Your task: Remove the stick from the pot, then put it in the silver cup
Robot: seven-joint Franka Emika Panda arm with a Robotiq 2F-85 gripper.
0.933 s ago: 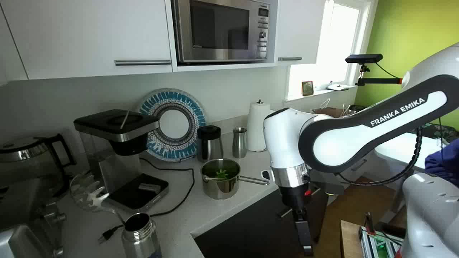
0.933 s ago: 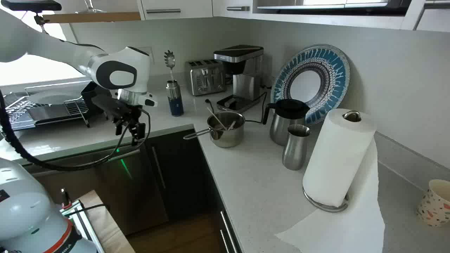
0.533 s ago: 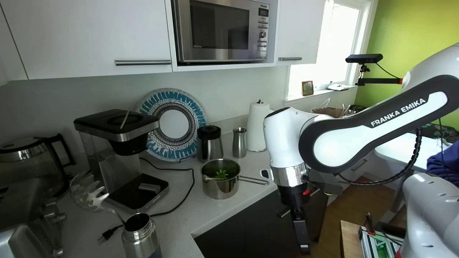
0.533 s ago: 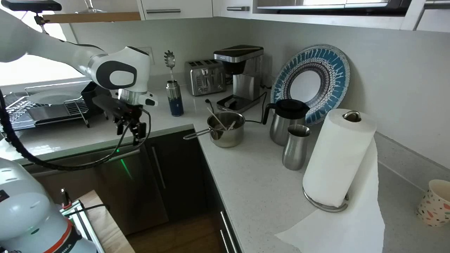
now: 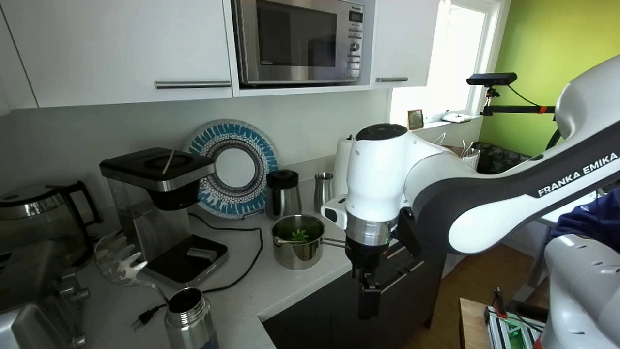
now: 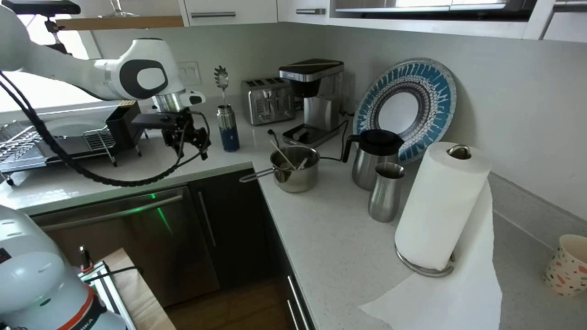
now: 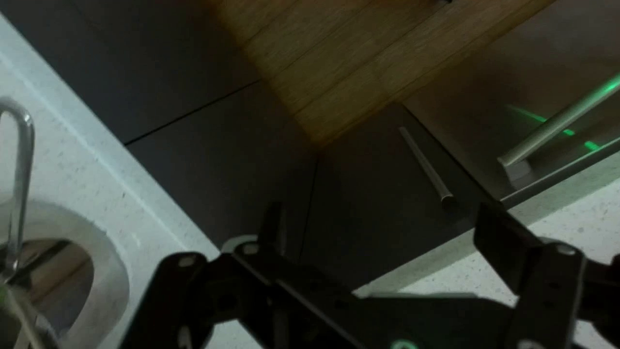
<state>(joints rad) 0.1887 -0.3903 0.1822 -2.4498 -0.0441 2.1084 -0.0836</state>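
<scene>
The shiny metal pot (image 5: 298,257) stands on the counter in both exterior views (image 6: 298,180), with something green and leafy inside. A thin light stick (image 6: 283,155) leans in it, its end above the rim; a shorter light piece (image 6: 301,163) lies beside it. The silver cup (image 5: 323,194) stands upright behind the pot, also in the exterior view (image 6: 385,197). My gripper (image 5: 369,303) hangs beside the counter edge, near the pot's handle side, touching nothing. In the wrist view its fingers (image 7: 380,220) are wide apart and empty; the pot's handle (image 7: 22,179) shows at the left edge.
A metal jug with a dark lid (image 6: 373,158) stands next to the cup. A paper towel roll (image 6: 445,206), coffee maker (image 5: 160,194), large plate (image 5: 235,167) and steel bottle with a utensil (image 6: 228,128) stand around. A thin light rod (image 5: 168,161) lies on the coffee maker. The dish rack (image 6: 78,137) is behind the arm.
The arm has moved and my gripper is now closer to the pot and higher than before. The pot, the stick and the cup have not moved.
</scene>
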